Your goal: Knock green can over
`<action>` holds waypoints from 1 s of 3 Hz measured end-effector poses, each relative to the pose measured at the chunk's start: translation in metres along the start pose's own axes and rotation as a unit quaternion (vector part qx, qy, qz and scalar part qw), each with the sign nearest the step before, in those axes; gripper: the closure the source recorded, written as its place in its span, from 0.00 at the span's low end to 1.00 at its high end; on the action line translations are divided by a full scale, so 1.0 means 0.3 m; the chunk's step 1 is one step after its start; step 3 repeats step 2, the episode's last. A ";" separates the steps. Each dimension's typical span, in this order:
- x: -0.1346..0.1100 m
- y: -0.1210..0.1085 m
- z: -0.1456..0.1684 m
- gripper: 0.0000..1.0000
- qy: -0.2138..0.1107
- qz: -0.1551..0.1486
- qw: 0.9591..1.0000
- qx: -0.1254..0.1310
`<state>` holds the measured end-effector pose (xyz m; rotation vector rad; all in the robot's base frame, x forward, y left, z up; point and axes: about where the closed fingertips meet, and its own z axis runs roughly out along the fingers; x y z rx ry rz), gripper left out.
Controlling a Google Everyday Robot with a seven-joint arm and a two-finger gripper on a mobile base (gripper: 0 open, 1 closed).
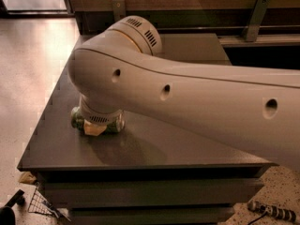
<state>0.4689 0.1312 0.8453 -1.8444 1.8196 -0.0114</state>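
Observation:
The green can (75, 119) is on the dark grey table (154, 146) near its left edge. Only dark green bits of it show, at the left and right of the wrist, low against the tabletop. It looks to be lying on its side, but most of it is hidden. My gripper (95, 127) points down at a slant onto the can, under the white wrist (99, 112). Only a pale tan tip of it shows in front of the can. The large white arm (197, 102) crosses the view from the right and hides the back of the table.
The table's left edge (47, 111) and front edge (140, 167) are close to the can. A wire item (41, 203) and a tan scrap (26, 177) lie on the floor at lower left. A ribbed black object (274, 211) lies at lower right. A wooden wall with metal brackets (255, 18) stands behind.

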 end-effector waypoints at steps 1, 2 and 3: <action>-0.001 0.001 0.000 0.13 0.000 -0.001 1.000 0.000; -0.002 0.003 0.001 0.00 0.000 -0.001 1.000 0.000; -0.002 0.003 0.001 0.00 0.000 -0.001 1.000 0.000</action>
